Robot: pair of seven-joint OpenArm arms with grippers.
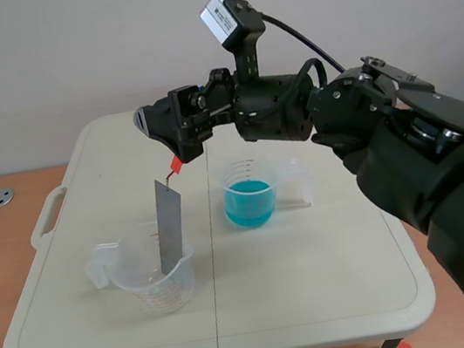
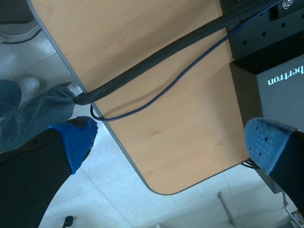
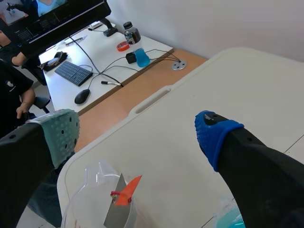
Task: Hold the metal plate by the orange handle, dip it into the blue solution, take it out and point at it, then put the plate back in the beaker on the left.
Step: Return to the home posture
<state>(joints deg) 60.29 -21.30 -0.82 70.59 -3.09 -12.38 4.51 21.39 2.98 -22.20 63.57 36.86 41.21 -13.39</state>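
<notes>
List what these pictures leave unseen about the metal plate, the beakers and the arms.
- Right wrist view: the grey metal plate below its orange handle and the clear plastic beaker are cut off by the edge. The blue-solution beaker is nearly all behind a finger of the right gripper.
- Scene view: where the plate's lower end rests blurs through the beaker wall.
- Left gripper: outside the scene view; its own view shows no task things.

A grey metal plate (image 1: 169,225) stands tilted in the clear beaker (image 1: 154,285) on the left of the white table (image 1: 321,288), its orange handle (image 1: 175,167) sticking up. The right gripper (image 1: 164,136) hangs just above that handle, its arm reaching in from the right. A beaker of blue liquid (image 1: 248,198) sits nearby.
</notes>
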